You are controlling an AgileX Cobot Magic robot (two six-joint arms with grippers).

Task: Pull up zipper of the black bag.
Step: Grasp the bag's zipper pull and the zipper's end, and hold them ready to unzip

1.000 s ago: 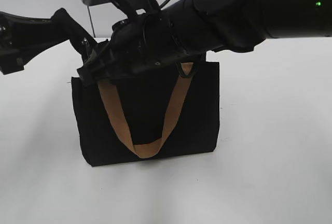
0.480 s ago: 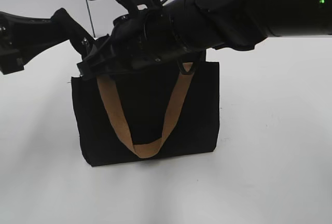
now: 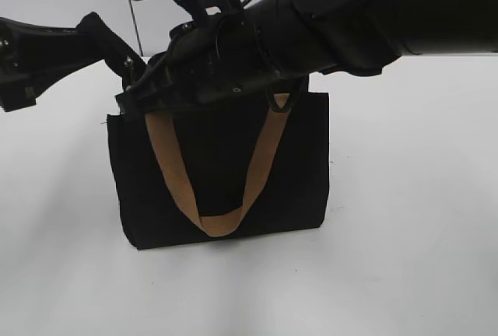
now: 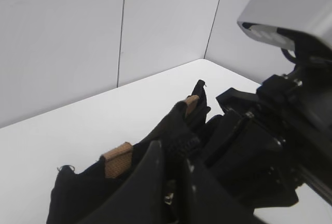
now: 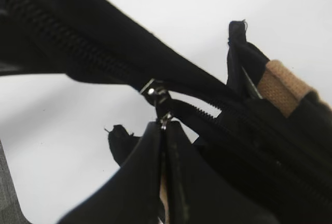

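The black bag (image 3: 226, 173) stands upright on the white table, a tan handle (image 3: 167, 165) hanging down its front. My right gripper (image 5: 165, 128) is shut on the silver pull tab of the zipper (image 5: 155, 93), which sits on the black zip track (image 5: 67, 42) near the bag's left end. In the exterior view this gripper (image 3: 144, 99) reaches across to the bag's top left. My left gripper (image 4: 174, 164) is pinched on the loose end of the zipper strip above the bag's left corner, next to it (image 3: 128, 71).
The bulky right arm (image 3: 334, 17) crosses above the bag and hides its top edge. Its silver camera housing (image 4: 290, 19) is close to the left gripper. A second tan handle end (image 5: 280, 86) sits by the zip track. Grey walls stand behind the table.
The right gripper has closed on the zipper tab. The left arm and the bag have stayed in place.
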